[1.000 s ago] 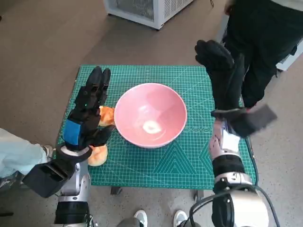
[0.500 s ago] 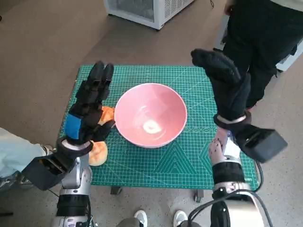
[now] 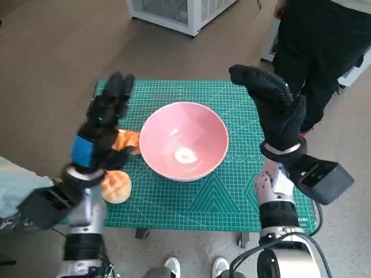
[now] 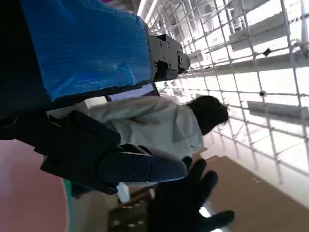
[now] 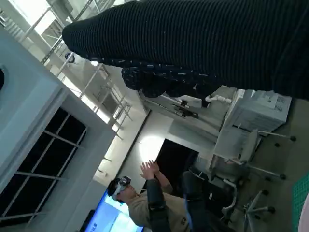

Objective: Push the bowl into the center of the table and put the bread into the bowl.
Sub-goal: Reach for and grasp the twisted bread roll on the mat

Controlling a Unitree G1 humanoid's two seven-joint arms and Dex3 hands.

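A pink bowl stands near the middle of the green cutting mat. Two bread pieces lie left of it: a round bun near the mat's front left and a flatter orange piece touching the bowl's left side. My left hand, black with blue tape, is raised above the bread with fingers stretched out and holds nothing. My gloved right hand is lifted high right of the bowl, fingers together and bent over, empty. The left wrist view shows the blue-taped back and the right glove beyond it.
A person in dark clothes stands at the table's far right corner. A white appliance sits on the floor behind the table. Someone's pale-trousered leg shows at the left edge. Another person appears in the right wrist view.
My left hand has tilted slightly, uncovering the round bun. My right hand has turned and risen, its fingers now pointing left above the mat's right side.
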